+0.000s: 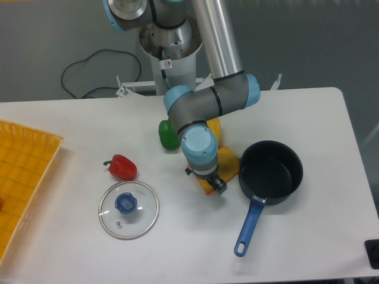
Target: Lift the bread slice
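Down low, tool [214, 183] over bread slice [228, 164]; pot [270, 172] (dark) beside

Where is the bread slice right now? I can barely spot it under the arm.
The bread slice lies right of table centre, mostly hidden under the gripper, just left of the dark pot.

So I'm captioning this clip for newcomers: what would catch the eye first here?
The grey and blue arm reaching down over mid-table, its gripper low on the bread slice. Next, the dark pot with its blue handle just right of it, and the glass lid lying front left below the red pepper.
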Action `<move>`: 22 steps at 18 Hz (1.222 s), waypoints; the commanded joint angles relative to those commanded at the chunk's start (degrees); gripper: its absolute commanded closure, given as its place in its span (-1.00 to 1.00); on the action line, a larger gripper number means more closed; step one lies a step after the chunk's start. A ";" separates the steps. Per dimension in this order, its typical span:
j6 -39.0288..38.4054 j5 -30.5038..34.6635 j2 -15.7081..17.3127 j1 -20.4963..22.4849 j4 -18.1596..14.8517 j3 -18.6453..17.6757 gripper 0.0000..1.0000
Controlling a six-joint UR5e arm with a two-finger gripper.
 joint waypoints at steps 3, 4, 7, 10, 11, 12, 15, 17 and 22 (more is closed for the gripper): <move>-0.44 0.09 -0.09 0.00 -0.09 0.00 0.31; -1.05 0.09 -0.09 0.00 -0.09 0.00 0.41; -2.11 0.09 -0.09 0.00 -0.17 0.26 0.51; -2.02 0.17 -0.09 0.00 -0.79 1.49 0.52; -2.02 0.09 -0.09 0.00 -0.97 1.84 0.52; -2.02 0.09 -0.17 0.00 -0.97 1.93 0.52; -2.02 -0.17 -0.09 0.17 -2.54 3.16 0.52; -2.02 -0.35 -0.09 0.09 -5.17 5.09 0.52; -2.02 -0.18 -0.09 -0.09 -6.77 5.28 0.04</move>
